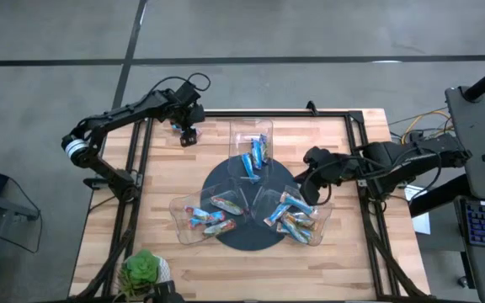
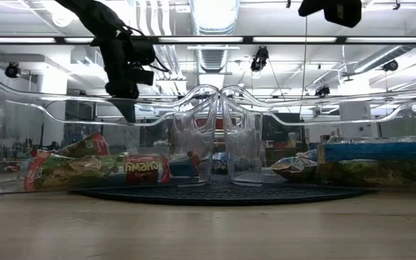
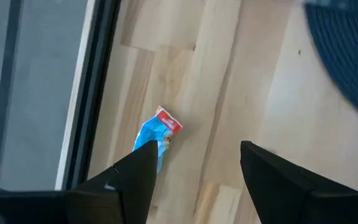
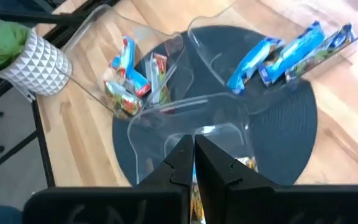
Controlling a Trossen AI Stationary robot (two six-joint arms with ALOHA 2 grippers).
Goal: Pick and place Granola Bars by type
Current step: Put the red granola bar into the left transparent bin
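Observation:
On a dark round mat (image 1: 226, 181) stand three clear trays holding Granola Bars: a far one (image 1: 252, 151) with blue bars (image 4: 278, 53), a near-left one (image 1: 202, 215) and a near-right one (image 1: 297, 216) with mixed blue and tan bars. One blue bar with a red end (image 3: 157, 135) lies alone on the wood at the far left. My left gripper (image 3: 194, 168) hangs open just above it, its fingers pointing steeply down. My right gripper (image 4: 193, 155) is shut and bare, raised above the near-right tray's far wall (image 4: 185, 118).
A potted green plant (image 1: 144, 273) stands at the near-left corner. Black frame rails (image 1: 138, 160) run along the table's left and right sides and its far edge. Bare wood lies between the mat and the left rail.

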